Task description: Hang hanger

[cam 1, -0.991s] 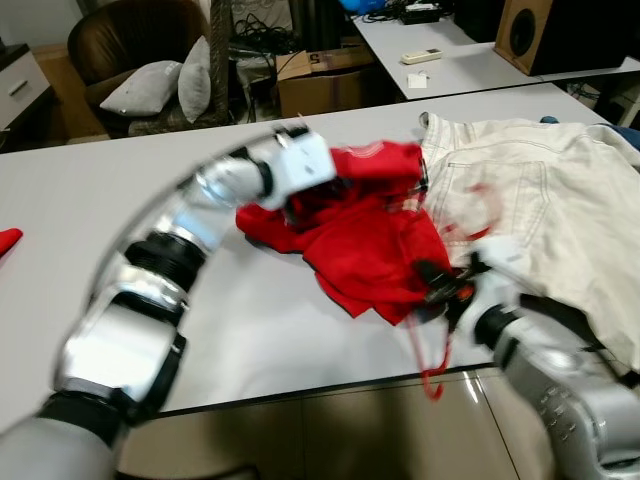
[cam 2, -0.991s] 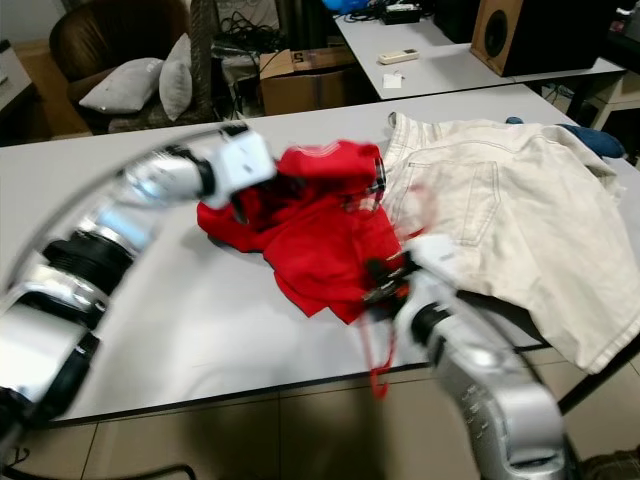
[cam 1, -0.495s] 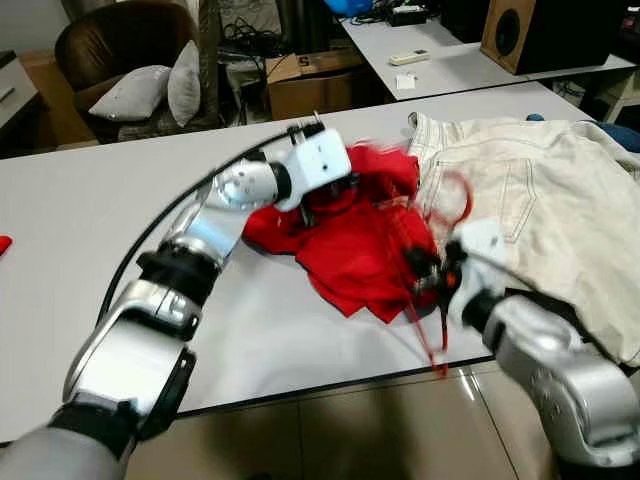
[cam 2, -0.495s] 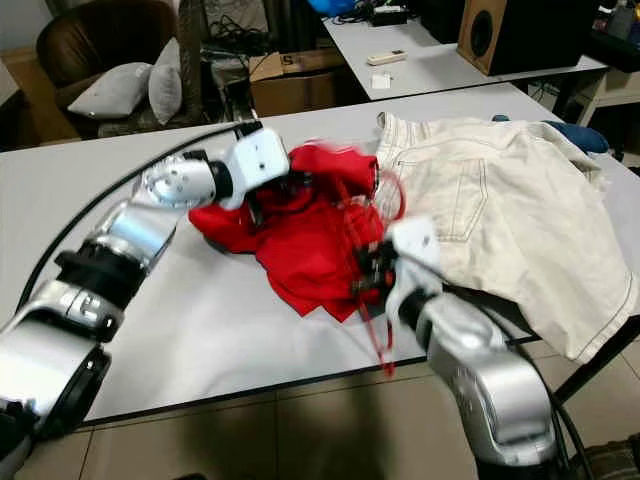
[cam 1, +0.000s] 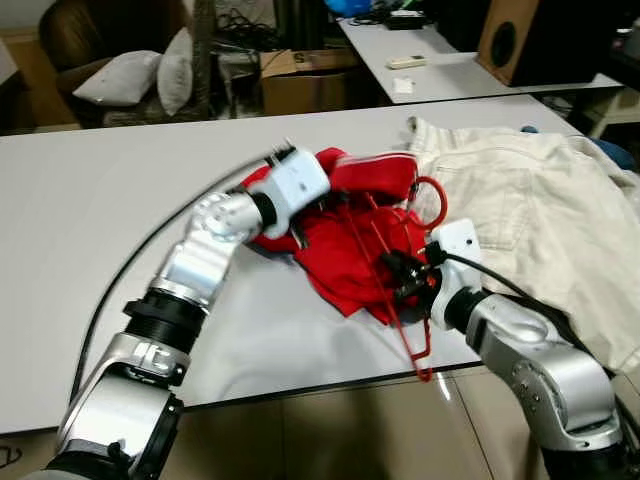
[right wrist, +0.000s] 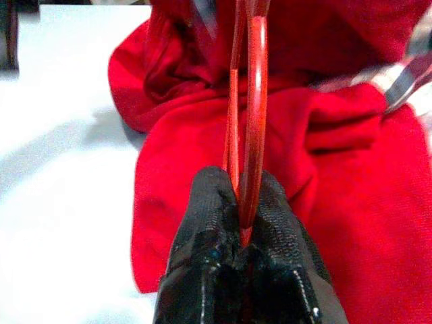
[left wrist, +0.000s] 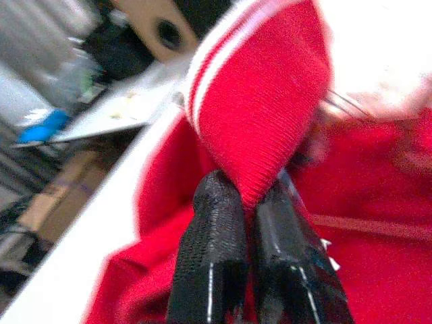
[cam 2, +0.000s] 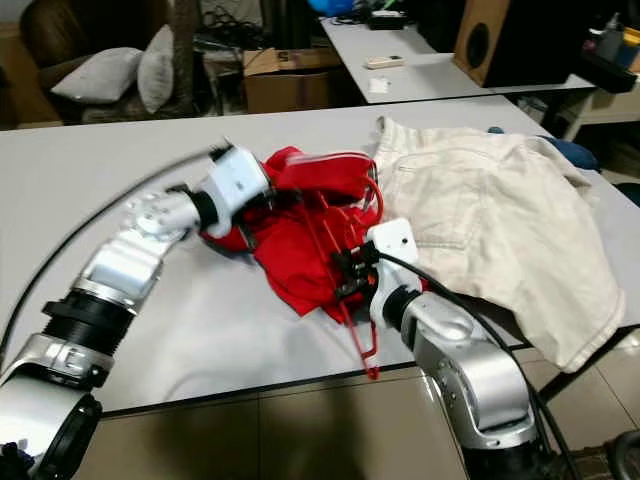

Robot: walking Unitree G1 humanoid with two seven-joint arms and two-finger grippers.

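My left gripper is clenched on the striped collar of the red shirt, which lies mid-table. My right gripper is clamped on the red hanger, whose corner juts past the table edge at 6 o'clock. Since a moment ago the hanger has swung toward 9 o'clock, into the shirt, so I judge threading under way. A pair of cream trousers lies at 3 o'clock.

arms: silver, ribbed black joints | wrists: white housings | cables: black | end effector fingers: black, textured
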